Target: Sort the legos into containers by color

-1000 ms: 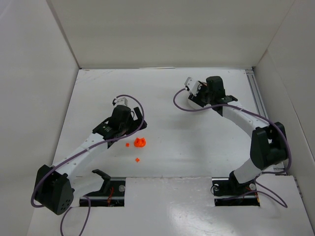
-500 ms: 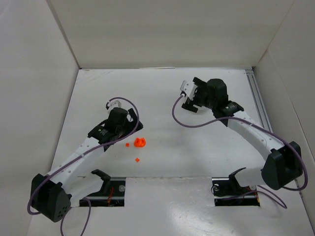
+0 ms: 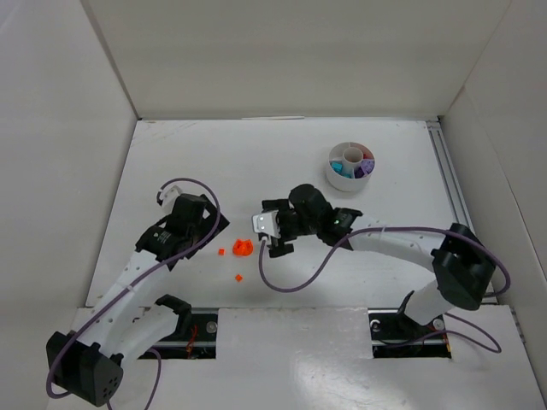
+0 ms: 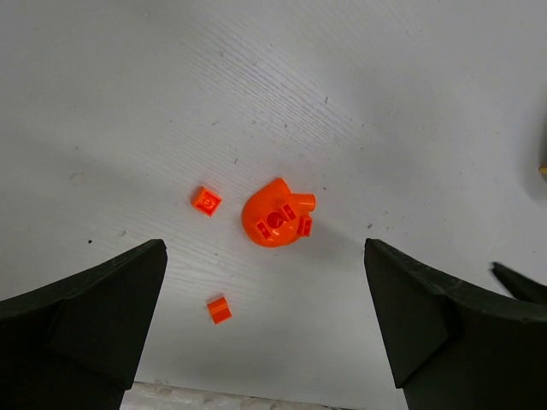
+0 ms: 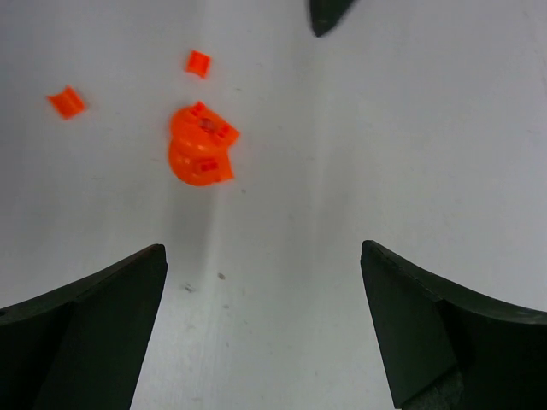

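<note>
Three orange legos lie mid-table: a rounded piece (image 3: 244, 248) (image 4: 275, 213) (image 5: 202, 147), a small brick (image 3: 221, 252) (image 4: 206, 201) (image 5: 197, 63) to its left and another (image 3: 238, 278) (image 4: 219, 309) (image 5: 66, 102) nearer the front. The container, a round white dish (image 3: 342, 181) with wedge compartments, stands at the back right with purple, teal and reddish bits inside. My left gripper (image 3: 198, 232) (image 4: 263, 256) hovers open just left of the orange pieces. On their right my right gripper (image 3: 272, 228) (image 5: 262, 248) is also open and empty.
White walls close in the table on three sides. A rail (image 3: 449, 179) runs along the right edge. Purple cables loop off both arms. The two grippers face each other across the orange pieces, and a dark fingertip (image 5: 329, 17) of the left one shows in the right wrist view.
The right arm swung from over the dish at the back right down to the middle beside the orange pieces, uncovering the dish, and its jaws opened. The left arm drew back leftward.
</note>
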`<state>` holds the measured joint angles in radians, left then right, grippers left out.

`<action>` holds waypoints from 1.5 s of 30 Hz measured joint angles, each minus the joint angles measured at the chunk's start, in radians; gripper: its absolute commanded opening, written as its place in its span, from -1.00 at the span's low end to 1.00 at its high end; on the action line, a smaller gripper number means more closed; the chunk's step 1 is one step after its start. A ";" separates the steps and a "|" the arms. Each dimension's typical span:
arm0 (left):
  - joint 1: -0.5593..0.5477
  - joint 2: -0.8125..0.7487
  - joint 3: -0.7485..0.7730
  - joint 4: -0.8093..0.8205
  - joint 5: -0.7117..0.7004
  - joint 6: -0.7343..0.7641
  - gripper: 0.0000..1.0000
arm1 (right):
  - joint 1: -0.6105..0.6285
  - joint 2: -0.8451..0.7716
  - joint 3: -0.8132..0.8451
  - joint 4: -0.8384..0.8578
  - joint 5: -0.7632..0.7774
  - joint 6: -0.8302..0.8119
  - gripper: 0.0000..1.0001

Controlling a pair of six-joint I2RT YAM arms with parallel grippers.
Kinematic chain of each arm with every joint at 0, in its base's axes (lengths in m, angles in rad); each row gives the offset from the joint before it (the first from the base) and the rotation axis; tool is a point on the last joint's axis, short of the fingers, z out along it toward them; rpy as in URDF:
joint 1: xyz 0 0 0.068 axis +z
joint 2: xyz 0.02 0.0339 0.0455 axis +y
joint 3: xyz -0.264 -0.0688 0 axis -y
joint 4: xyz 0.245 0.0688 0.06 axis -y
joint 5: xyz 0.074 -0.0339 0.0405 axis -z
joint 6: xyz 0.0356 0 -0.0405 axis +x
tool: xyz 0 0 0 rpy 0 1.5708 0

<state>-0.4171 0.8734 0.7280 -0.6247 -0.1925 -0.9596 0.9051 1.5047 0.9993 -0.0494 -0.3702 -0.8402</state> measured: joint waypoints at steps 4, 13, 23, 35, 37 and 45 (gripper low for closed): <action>0.000 -0.013 0.000 -0.007 -0.001 0.001 1.00 | 0.068 0.098 0.004 0.013 -0.037 -0.024 0.96; 0.000 -0.013 0.000 -0.009 0.004 0.012 1.00 | 0.095 0.320 0.106 0.035 -0.082 -0.025 0.91; 0.008 -0.013 0.000 0.008 -0.011 0.018 1.00 | 0.096 0.455 0.211 0.082 -0.099 0.052 0.78; 0.006 -0.032 0.001 -0.040 -0.114 -0.068 1.00 | 0.095 0.524 0.253 0.098 -0.117 0.132 0.61; 0.006 -0.048 0.002 -0.042 -0.126 -0.079 1.00 | 0.095 0.529 0.256 0.107 -0.117 0.139 0.55; 0.006 -0.061 0.008 -0.043 -0.162 -0.109 1.00 | 0.090 0.541 0.258 0.122 -0.135 0.164 0.38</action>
<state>-0.4107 0.8124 0.7361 -0.6682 -0.3546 -1.0691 0.9947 2.0460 1.2575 0.0731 -0.5053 -0.6762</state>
